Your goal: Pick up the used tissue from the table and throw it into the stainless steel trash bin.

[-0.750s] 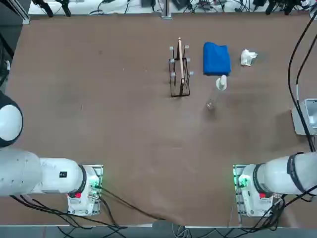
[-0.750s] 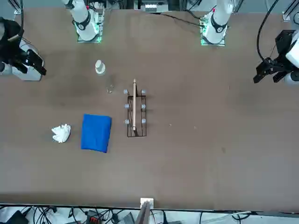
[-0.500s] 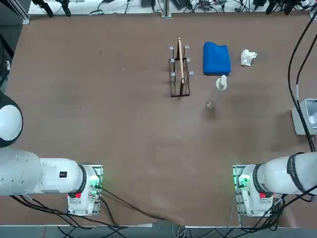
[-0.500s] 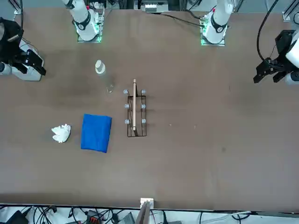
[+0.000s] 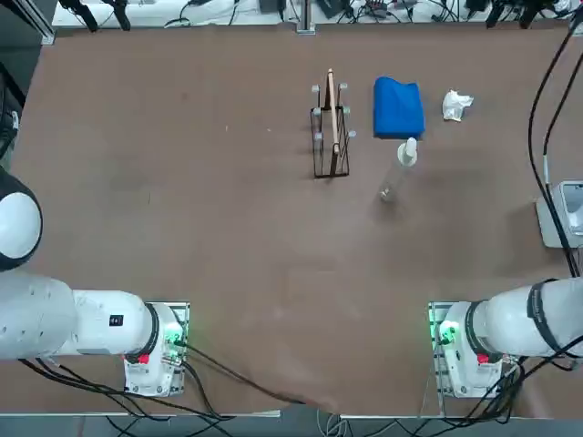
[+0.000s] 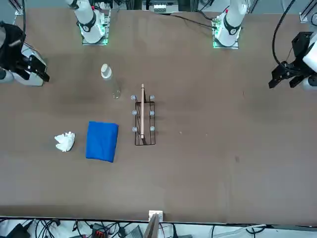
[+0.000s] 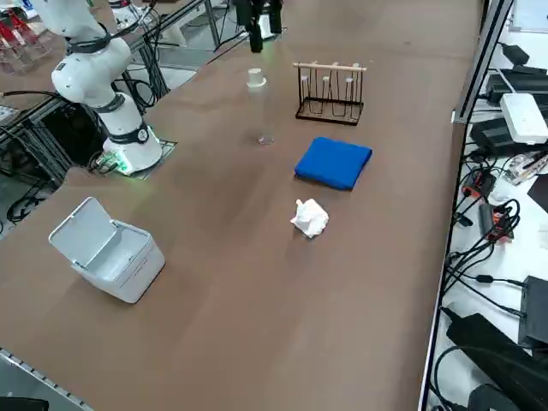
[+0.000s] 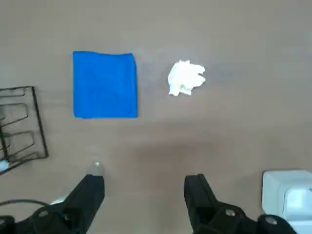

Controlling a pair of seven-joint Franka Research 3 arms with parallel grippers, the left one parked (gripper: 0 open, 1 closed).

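While our right gripper [image 8: 145, 187] hovers with fingers spread and empty, well short of the used tissue [image 8: 185, 77] lying just beside the blue cloth [image 8: 105, 85], we judge we next reach over and descend onto it.

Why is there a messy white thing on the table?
It is a crumpled white tissue wad lying on the brown table, beside the folded blue cloth. The right gripper hangs open well short of it.
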